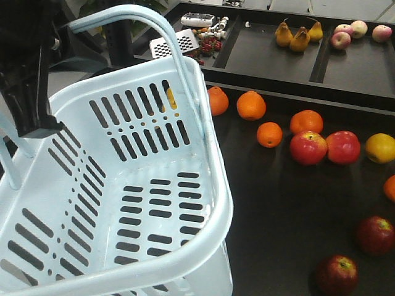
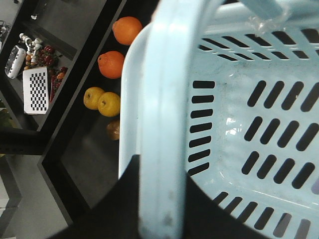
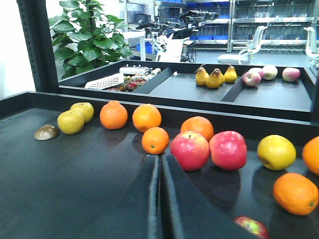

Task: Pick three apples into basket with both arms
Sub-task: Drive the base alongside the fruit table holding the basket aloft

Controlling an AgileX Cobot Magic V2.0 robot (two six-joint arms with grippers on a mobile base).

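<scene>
Basket (image 1: 210, 185) fills the foreground; left gripper (image 2: 162, 174) is clamped on its pale blue handle, a black finger on either side. Right gripper (image 3: 159, 199) sits low over the black table (image 3: 75, 189), fingers pressed almost together, holding nothing. On the table right of the basket, outside it, lie a dark red apple (image 1: 376, 235) and a second dark red apple (image 1: 337, 274). Checkerboard card (image 1: 174, 43) in the rear tray; items beside it too small to read.

Leafy plant (image 3: 92, 40), blue-binned shelves (image 3: 269, 25), office chair (image 3: 256, 41).
</scene>
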